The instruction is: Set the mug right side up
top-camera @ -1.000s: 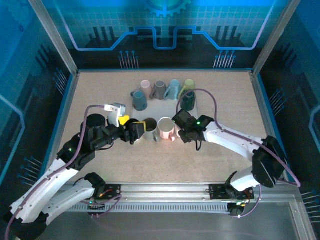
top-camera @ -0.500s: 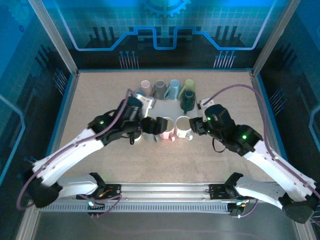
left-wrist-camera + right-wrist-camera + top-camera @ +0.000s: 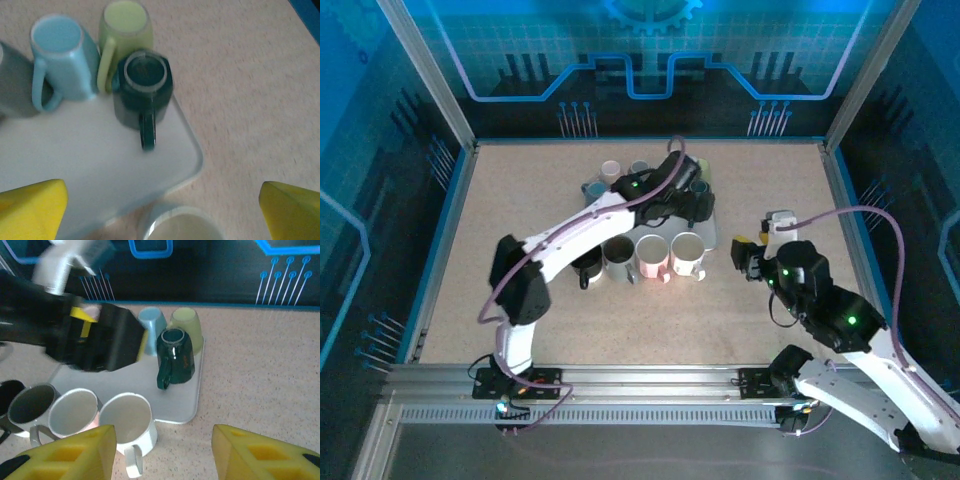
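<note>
A dark green mug (image 3: pixel 142 87) stands upside down at the right end of the grey tray (image 3: pixel 100 165), handle toward the front; it also appears in the right wrist view (image 3: pixel 175 357) and overhead (image 3: pixel 698 190). My left gripper (image 3: pixel 686 215) hovers open over the tray's front right corner, the green mug just ahead and nothing between its yellow fingers (image 3: pixel 30 207). My right gripper (image 3: pixel 740 258) is open and empty, right of the white mug (image 3: pixel 127 420), its fingers (image 3: pixel 265 455) high over the table.
Light blue (image 3: pixel 62 57), lime (image 3: pixel 125 25) and grey (image 3: pixel 12 80) mugs stand upside down at the tray's back, with pink (image 3: pixel 611 170) and teal (image 3: pixel 595 190) ones further left. In front, black (image 3: pixel 588 265), grey (image 3: pixel 618 258), pink (image 3: pixel 652 257) and white mugs stand upright.
My left arm has swung from the front row of mugs back over the tray toward the dark green mug. My right gripper has pulled away to the right of the white mug.
</note>
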